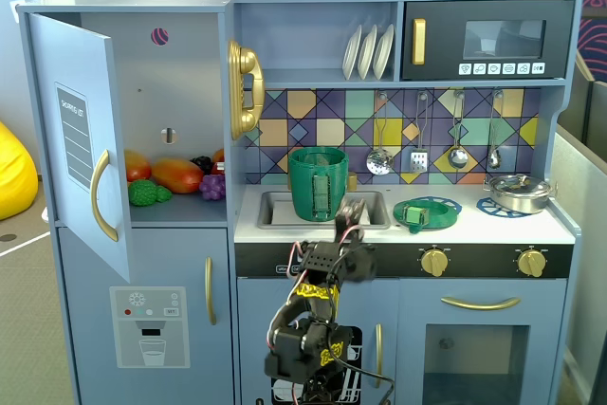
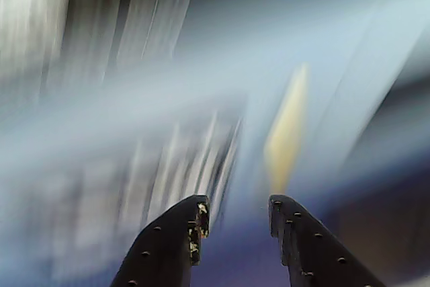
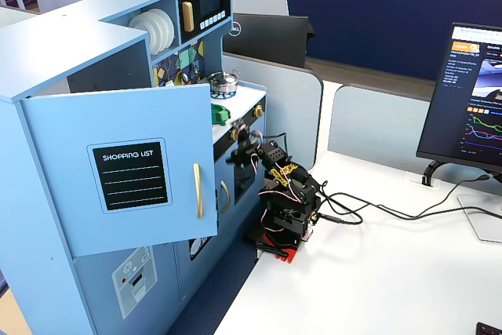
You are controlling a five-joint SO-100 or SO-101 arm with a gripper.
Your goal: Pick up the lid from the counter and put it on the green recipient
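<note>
Lid [image 1: 426, 212]: a flat green disc lying on the counter [image 1: 465, 223], on a blue-and-white burner circle to the right of the sink in a fixed view; nothing touches it.
Green recipient [image 1: 318, 182]: the tall dark green pot stands upright in the sink, left of the lid and apart from it, its mouth uncovered.
Key relation: in a fixed view the lid sits up and to the right of the pincer [image 1: 349, 218], with the counter's front edge between them; the pot is just behind the pincer, up and left. The lid is round, so no long axis governs the approach.
Next move, as a judgement: the arm must rise and swing right over the counter before descending onto the lid.
Pincer [image 2: 238, 212]: released, its two dark fingers parted with a clear gap in the wrist view, nothing held or touched; that view's background is smeared with blur.
</note>
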